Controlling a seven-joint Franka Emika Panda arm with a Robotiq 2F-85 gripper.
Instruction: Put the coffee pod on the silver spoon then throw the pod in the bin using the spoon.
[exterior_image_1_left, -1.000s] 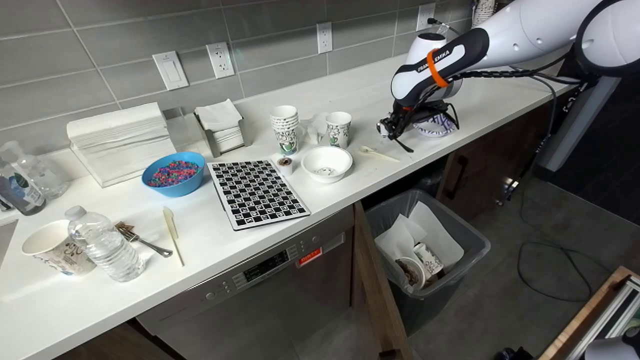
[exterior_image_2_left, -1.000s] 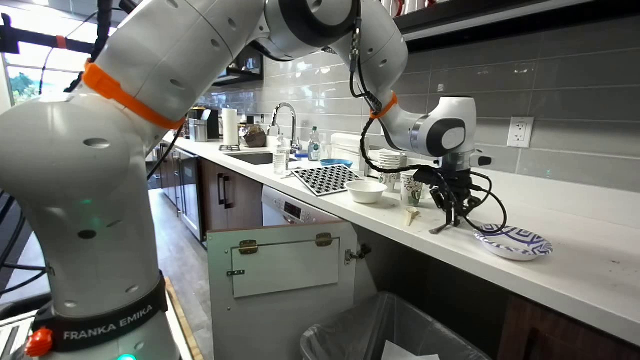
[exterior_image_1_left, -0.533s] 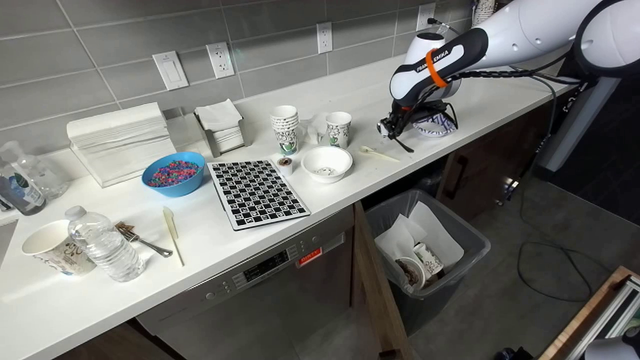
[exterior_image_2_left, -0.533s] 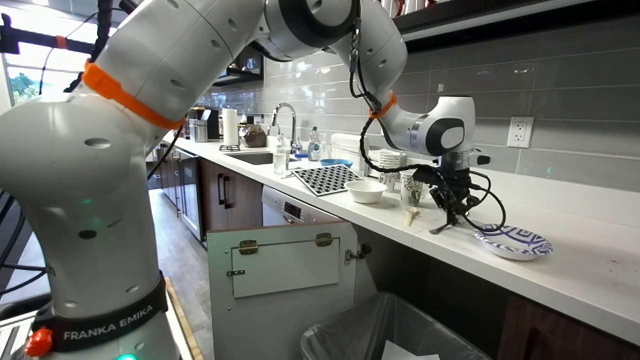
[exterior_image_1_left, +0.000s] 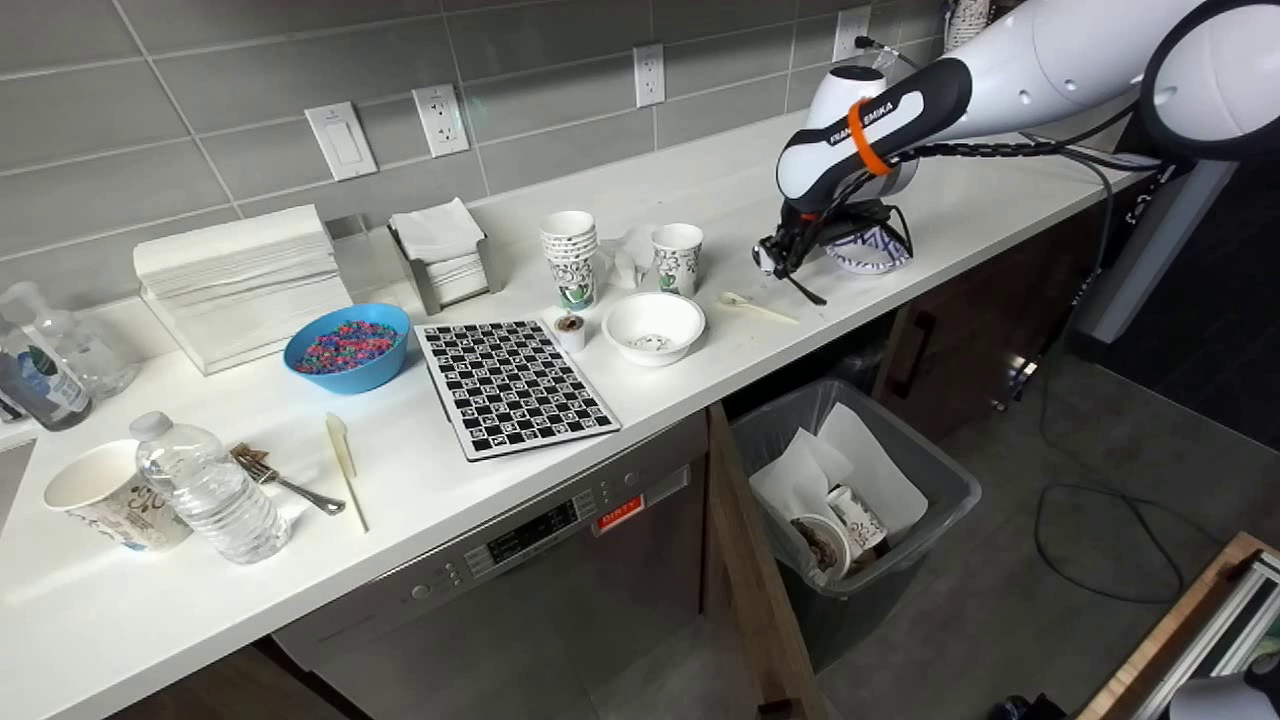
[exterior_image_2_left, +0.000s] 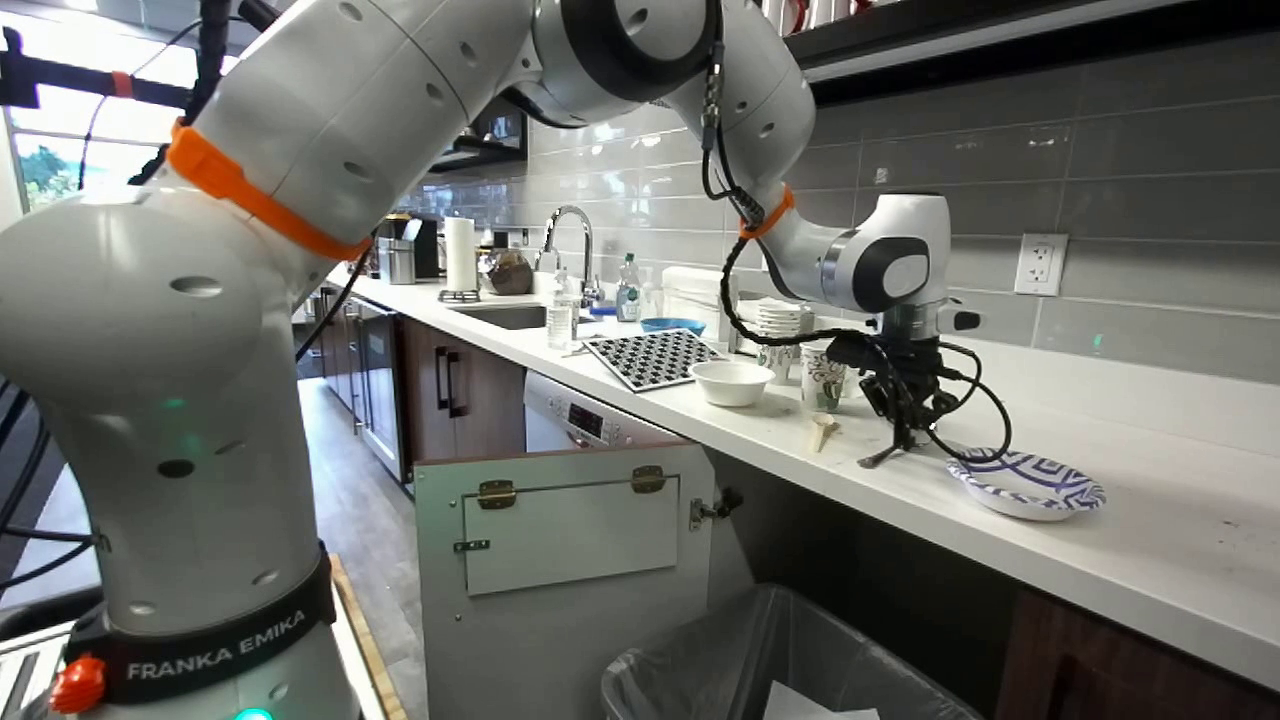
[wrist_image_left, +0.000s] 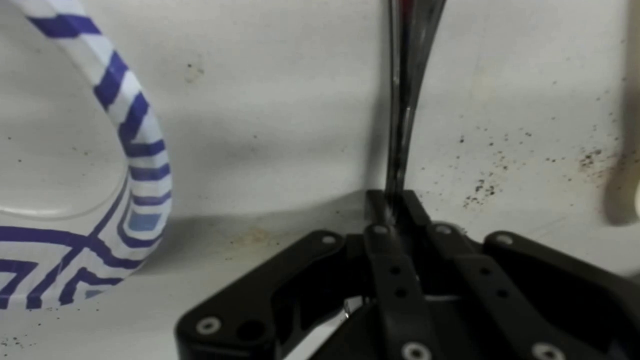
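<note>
The slim metal spoon (wrist_image_left: 400, 110) is between my fingertips (wrist_image_left: 394, 207) in the wrist view, which are shut on it. It widens toward the top of that view, where it leaves the frame. In both exterior views my gripper (exterior_image_1_left: 788, 270) (exterior_image_2_left: 905, 438) is low over the counter, and the spoon (exterior_image_1_left: 808, 292) (exterior_image_2_left: 880, 458) sticks out toward the front edge. I cannot tell whether it touches the counter. The coffee pod (exterior_image_1_left: 570, 334) stands upright left of the white bowl in an exterior view. The lined bin (exterior_image_1_left: 945, 500) (exterior_image_2_left: 775, 600) is below, in front of the open cabinet.
A patterned bowl (exterior_image_1_left: 870, 262) (wrist_image_left: 145, 175) is close beside my gripper. A pale wooden spoon (exterior_image_1_left: 760, 308), the white bowl (exterior_image_1_left: 652, 330), a paper cup (exterior_image_1_left: 676, 262) and stacked cups (exterior_image_1_left: 570, 262) stand nearby. The checkered board (exterior_image_1_left: 515, 390) and open cabinet door (exterior_image_2_left: 570, 530) are also present.
Between one second and half a second ago my fingers draw together around the spoon. The arm shifts only very slightly. The pod and the bin stay where they were.
</note>
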